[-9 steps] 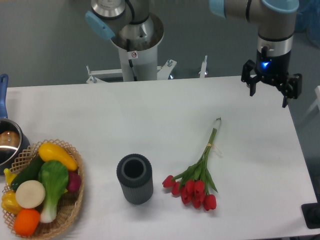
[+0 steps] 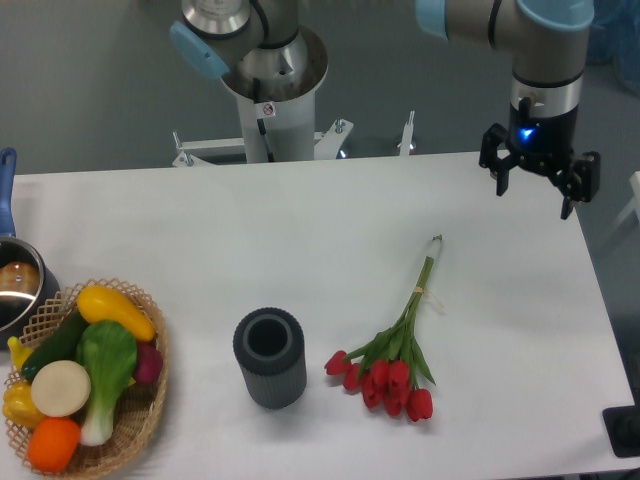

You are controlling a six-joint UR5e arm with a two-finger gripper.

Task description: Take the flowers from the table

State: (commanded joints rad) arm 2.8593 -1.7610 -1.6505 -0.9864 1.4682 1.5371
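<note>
Nearest the camera: flowers (image 2: 392, 358) flat on the tabletop (image 2: 300, 230), red heads toward the front edge, tied stems running up and away to the right. Just to their left, a dark ribbed cup (image 2: 269, 357), upright, apart from the blooms. At the front left, a wicker basket (image 2: 150, 400) of vegetables, and behind it a pot (image 2: 15, 285) at the left edge. None of these shifted from half a second ago.

Farther back, over the right rear corner: claw (image 2: 537, 188), pointing down, fingers spread wide, gripping nothing. Compared with the earlier frame, hardly moved at all; practically the same pose. Well apart from the stems, high above the tabletop.

Judged from this: barely any progress, approach hardly begun. Flowers untouched, pick-up wholly ahead. Next needed, probably: travel forward and left toward the stems, then descent over the thin bundle near the tie.
</note>
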